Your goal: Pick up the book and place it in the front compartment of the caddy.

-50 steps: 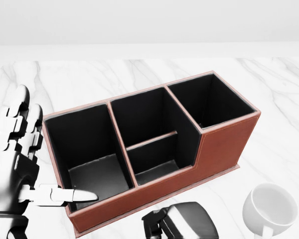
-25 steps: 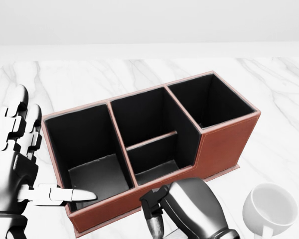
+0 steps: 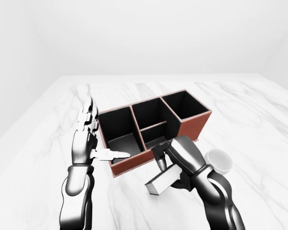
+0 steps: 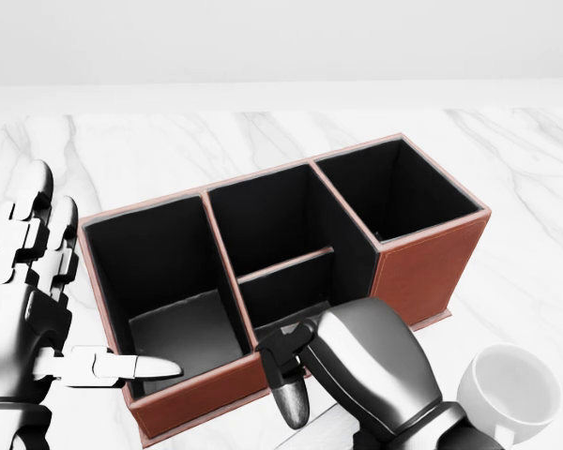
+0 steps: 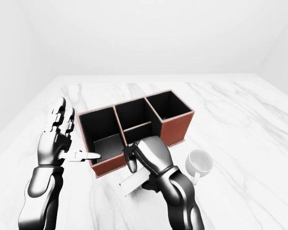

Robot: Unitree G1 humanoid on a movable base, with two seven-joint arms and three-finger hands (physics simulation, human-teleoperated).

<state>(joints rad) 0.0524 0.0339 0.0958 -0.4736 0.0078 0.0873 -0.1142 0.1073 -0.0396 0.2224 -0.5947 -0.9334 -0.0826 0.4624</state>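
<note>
- The left hand (image 3: 86, 136) stands at nine o'clock of the caddy (image 3: 192, 127), fingers spread upward and apart, thumb poking toward three o'clock over the rim of the leftmost compartment; it grips nothing.
- The caddy is a red-brown box with black lining on the marble table (image 3: 43, 143): three bays in a row, the middle one split by a low divider into a shallow near part and a deeper far part.
- The book (image 3: 162, 180), a pale slab, hangs at six o'clock of the caddy, low end toward eight o'clock, just short of the near wall.
- The right hand (image 3: 180, 158) is clamped on the book from above, one dark finger curling over its upper edge; the head view shows only part of the book beside this hand.
- Risk, as I judge it: the tilted book could catch the near wall or the divider and slip from the grip, or land in the wrong bay.
- A white mug (image 3: 220, 160) sits at four o'clock of the caddy, beside the right forearm, which could knock it.
</note>
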